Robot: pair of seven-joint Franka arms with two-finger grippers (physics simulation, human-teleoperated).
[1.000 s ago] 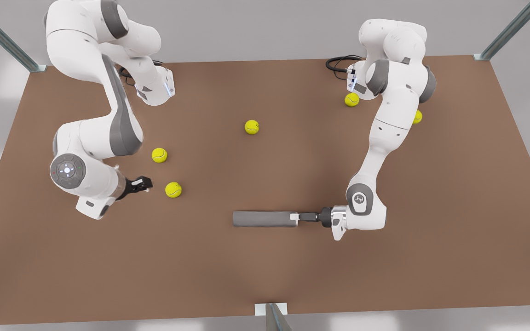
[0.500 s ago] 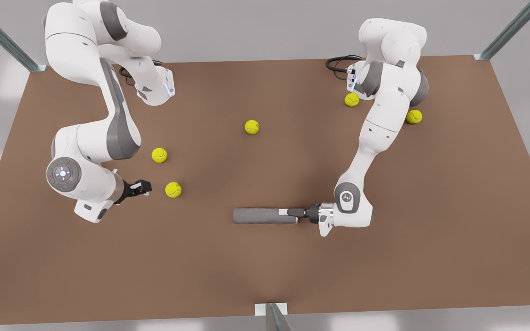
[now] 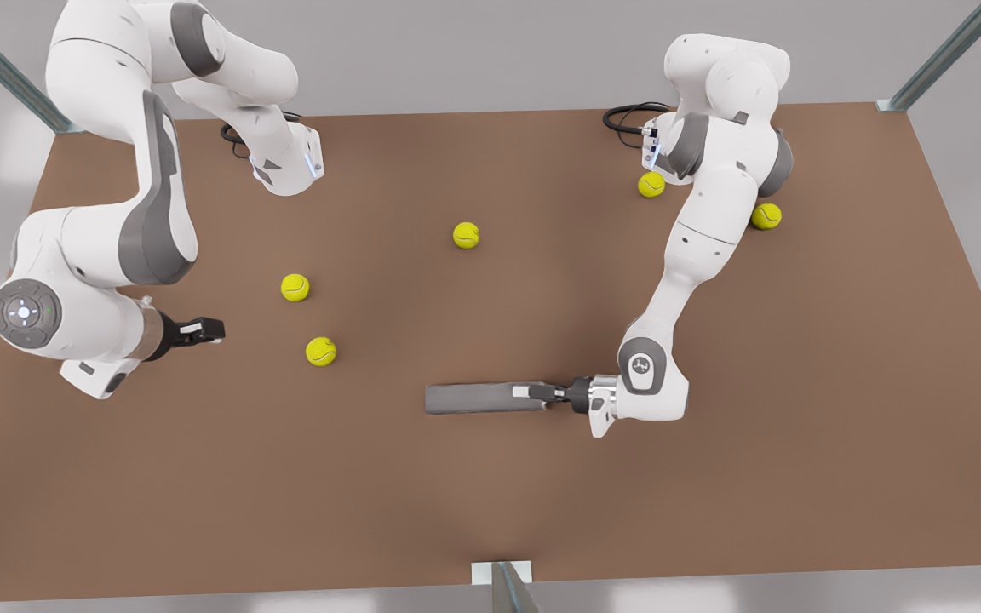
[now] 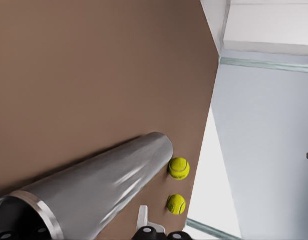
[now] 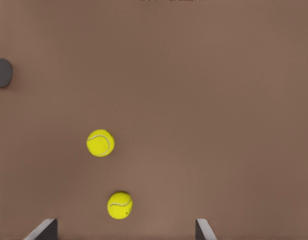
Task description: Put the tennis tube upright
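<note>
On the brown table (image 3: 490,511), the tennis tube (image 3: 473,398) lies horizontally near centre, its 3 o'clock end clamped by the left gripper (image 3: 533,393). Right gripper (image 3: 211,329), jaws spread apart, hovers at 9 o'clock beside two tennis balls (image 3: 295,287).

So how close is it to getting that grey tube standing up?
Early stage. The tennis tube still lies flat on the table. In hand: the left gripper sits at its rimmed end, fingers around the rim. The right gripper waits open beside two tennis balls. Tipping it upright remains.
</note>
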